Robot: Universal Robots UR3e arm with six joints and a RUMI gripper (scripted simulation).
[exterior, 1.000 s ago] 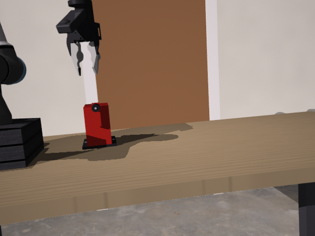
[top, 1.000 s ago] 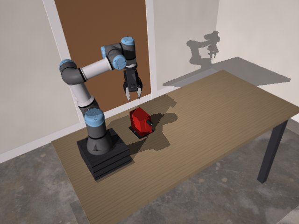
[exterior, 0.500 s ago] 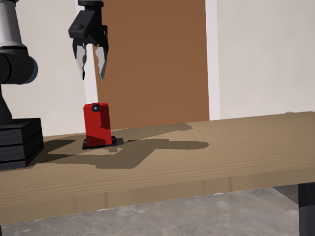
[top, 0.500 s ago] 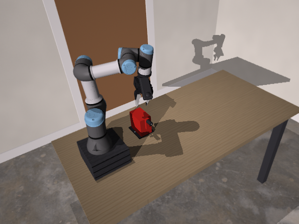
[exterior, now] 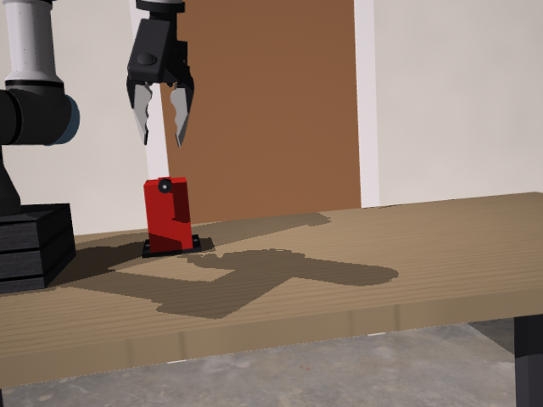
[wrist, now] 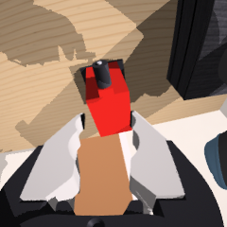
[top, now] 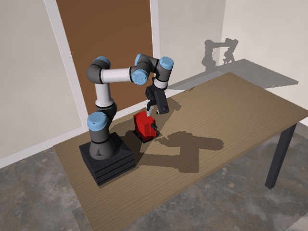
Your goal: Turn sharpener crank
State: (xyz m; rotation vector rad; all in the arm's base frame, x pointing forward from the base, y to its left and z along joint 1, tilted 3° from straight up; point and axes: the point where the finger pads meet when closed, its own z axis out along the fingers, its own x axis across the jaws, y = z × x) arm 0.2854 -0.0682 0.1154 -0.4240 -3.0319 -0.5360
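Note:
The red sharpener stands on a black base plate on the wooden table, next to the arm's black pedestal. It also shows in the exterior view and in the wrist view. Its black crank knob sticks out of one side near the top; it also shows in the exterior view and in the wrist view. My gripper hangs above the sharpener, fingers pointing down, partly open with nothing between them. It also shows in the top view and in the wrist view.
The arm's black pedestal stands close to the left of the sharpener. A brown door panel and pale walls lie behind the table. The table stretches away to the right.

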